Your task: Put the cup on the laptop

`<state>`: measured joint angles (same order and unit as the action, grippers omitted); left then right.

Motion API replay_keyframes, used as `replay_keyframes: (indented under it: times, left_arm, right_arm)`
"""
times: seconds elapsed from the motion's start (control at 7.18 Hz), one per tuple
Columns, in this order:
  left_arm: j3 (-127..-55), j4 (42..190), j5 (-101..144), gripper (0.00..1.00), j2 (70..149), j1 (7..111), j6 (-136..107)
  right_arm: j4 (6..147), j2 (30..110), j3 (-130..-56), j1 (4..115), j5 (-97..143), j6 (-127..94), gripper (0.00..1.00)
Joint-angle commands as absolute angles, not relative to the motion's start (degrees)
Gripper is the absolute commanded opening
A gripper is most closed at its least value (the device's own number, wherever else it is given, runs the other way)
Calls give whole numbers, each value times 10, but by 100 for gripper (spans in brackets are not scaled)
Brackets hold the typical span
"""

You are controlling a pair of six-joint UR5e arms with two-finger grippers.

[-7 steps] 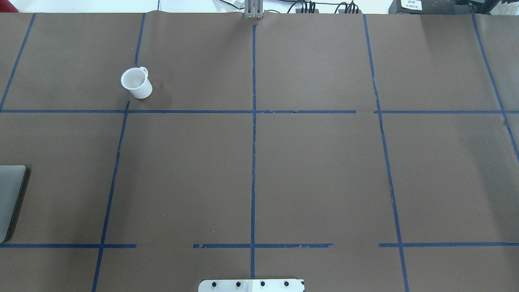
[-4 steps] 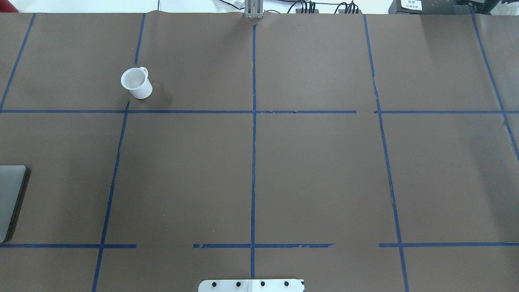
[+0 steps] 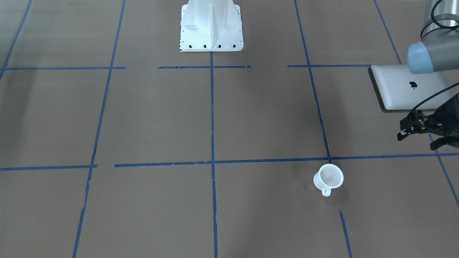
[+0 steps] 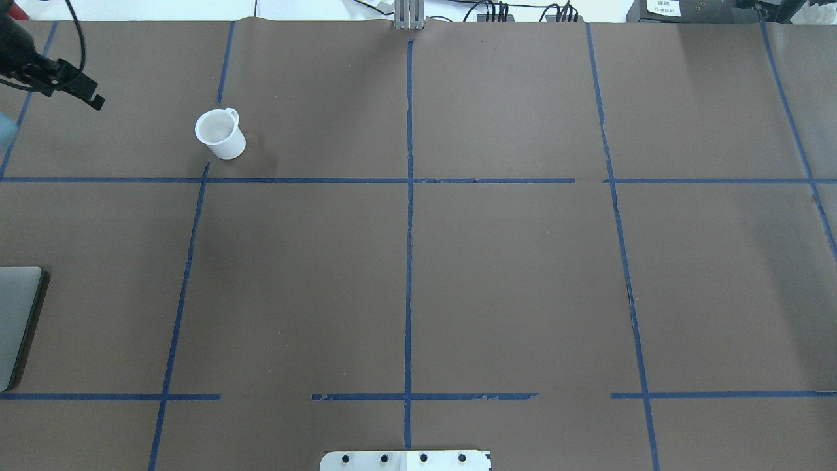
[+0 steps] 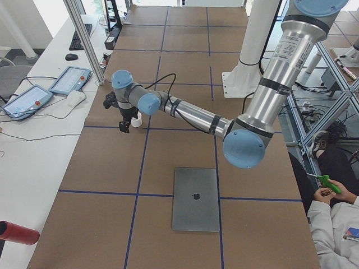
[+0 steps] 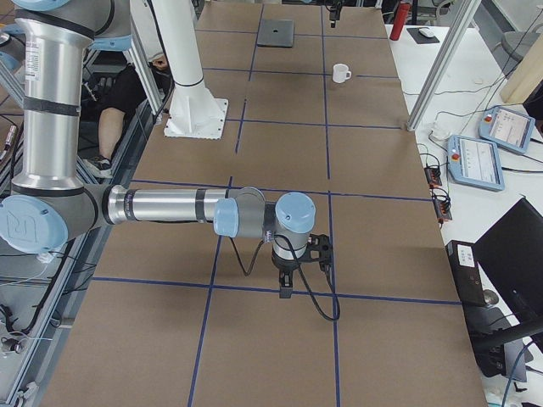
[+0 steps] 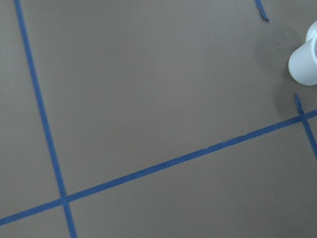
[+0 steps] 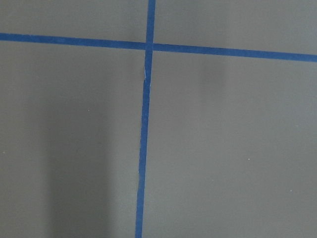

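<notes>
The small white cup (image 4: pixel 220 134) stands upright on the brown table at the far left, its handle toward the far side; it also shows in the front view (image 3: pixel 329 178) and at the right edge of the left wrist view (image 7: pixel 304 62). The closed silver laptop (image 3: pixel 408 87) lies flat near the table's left end, cut off at the overhead view's edge (image 4: pixel 16 324). My left gripper (image 3: pixel 416 141) hangs above the table between laptop and cup, to the cup's left, jaws apart and empty. My right gripper (image 6: pixel 286 284) shows only in the right side view, far from both; I cannot tell its state.
Blue tape lines divide the brown table cover (image 4: pixel 510 281) into squares. The robot's white pedestal (image 3: pixel 211 25) stands at the near middle edge. Teach pendants (image 5: pixel 70 80) and an aluminium post (image 5: pixel 84 42) sit beyond the far edge. A seated person (image 5: pixel 331 218) is beside the robot.
My left gripper has come into the overhead view at the top left corner. The cup and the laptop have not moved.
</notes>
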<state>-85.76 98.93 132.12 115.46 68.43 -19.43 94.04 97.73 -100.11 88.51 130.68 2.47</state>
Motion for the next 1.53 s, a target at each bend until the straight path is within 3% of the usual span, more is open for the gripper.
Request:
replay_keyframes:
  times: [0.0, 0.28, 0.56, 1.11, 1.25, 1.39]
  left_arm:
    - [-755, 995, 1313, 100, 1264, 639, -294]
    - [-644, 1018, 1274, 99, 1354, 600, -355]
    - [-539, 1113, 1273, 98, 1388, 580, -388]
    - [-491, 1115, 1250, 96, 1387, 551, -389]
    - [-485, 1116, 1251, 85, 1388, 550, -386]
    - [-485, 1115, 1251, 44, 1389, 550, -384]
  right_arm:
    - [940, 977, -1001, 885, 1307, 25, 100]
    - [940, 977, -1001, 885, 1307, 25, 100]
    - [940, 977, -1001, 885, 1307, 25, 100]
    - [940, 977, -1001, 885, 1307, 25, 100]
    - [940, 977, -1001, 885, 1307, 25, 100]
    - [940, 977, -1001, 885, 1307, 25, 100]
